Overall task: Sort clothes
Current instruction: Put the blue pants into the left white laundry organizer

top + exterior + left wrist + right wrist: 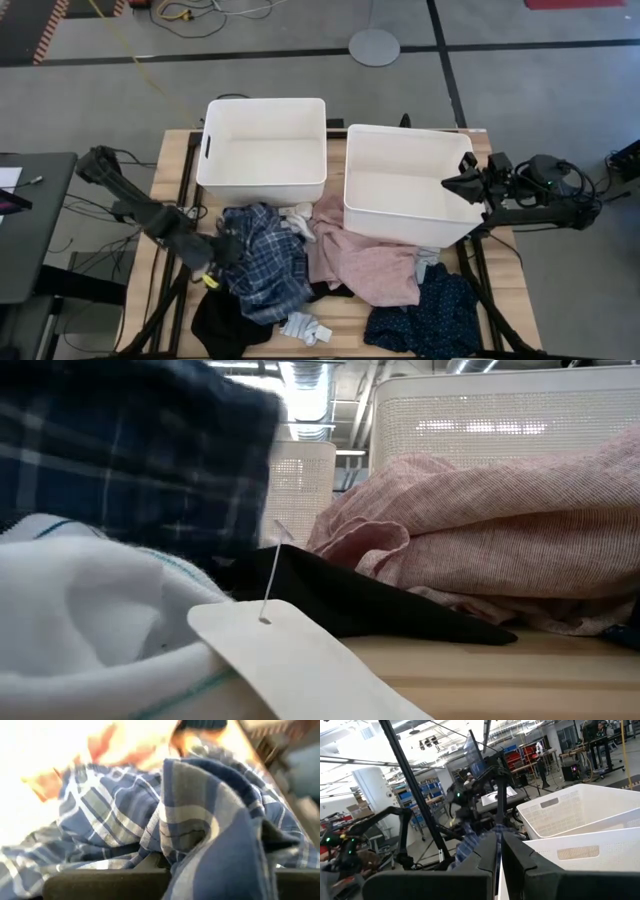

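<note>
Left gripper (222,250) at left edge of clothes heap, fingers pinched on plaid shirt (262,258). Shirt bunched, long axis running from left bin (263,148) toward table's front edge. Black top (232,318) under it, at front. Pink top (362,262) center, against right bin (412,184). Navy dotted piece (428,315) front right. Right gripper (462,183) over right bin's rim, fingers slightly open, empty.

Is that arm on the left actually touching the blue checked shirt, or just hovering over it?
Touching. In the left wrist view the plaid shirt bunches up right against the shut fingers; the high view shows the left gripper buried in its edge.
</note>
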